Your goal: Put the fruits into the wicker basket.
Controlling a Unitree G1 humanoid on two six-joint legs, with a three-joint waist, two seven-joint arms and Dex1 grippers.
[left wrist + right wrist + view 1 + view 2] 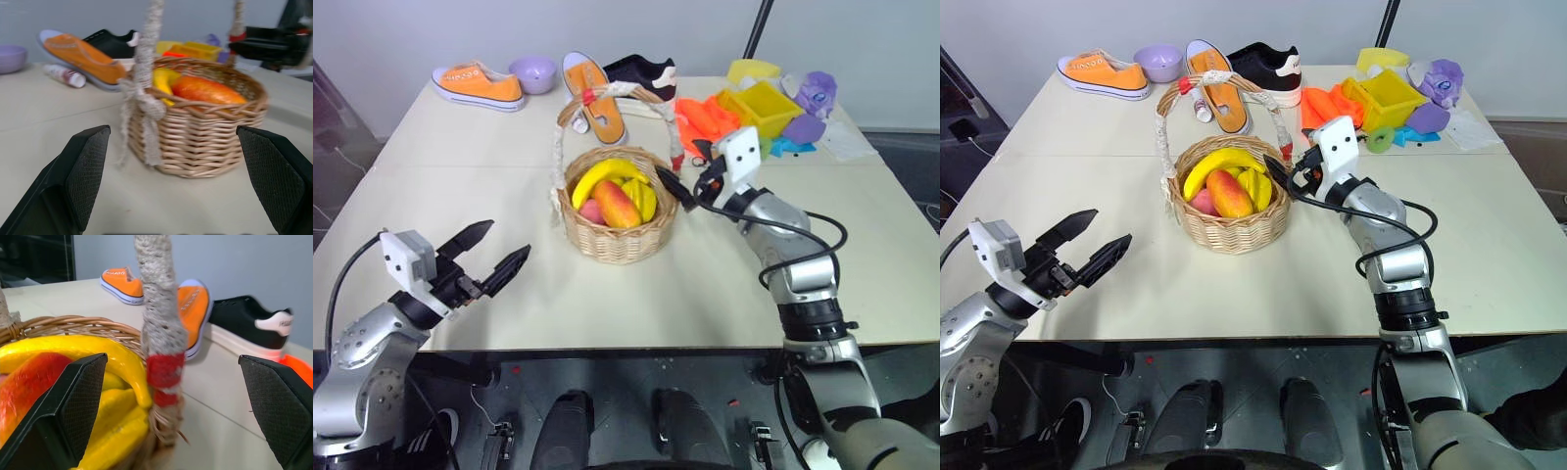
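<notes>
The wicker basket (618, 235) stands mid-table with its tall cloth-wrapped handle (558, 127) arching over it. Inside lie a yellow banana (602, 176) and a red-orange mango (617, 204), beside more yellow fruit (641, 199). My right gripper (683, 186) is open at the basket's right rim, its jaws on either side of the handle's right post (161, 328). My left gripper (492, 253) is open and empty, low over the table to the basket's left, pointing at it. In the left wrist view the basket (205, 132) sits between the left fingers (83, 166), a short way ahead.
Along the table's far side lie two orange shoes (480, 86) (592, 96), a lavender bowl (532, 72), a black shoe (644, 70), a yellow toy cart (766, 106), orange cloth (705, 119) and purple toys (815, 98). A small bottle (63, 76) lies by the shoe.
</notes>
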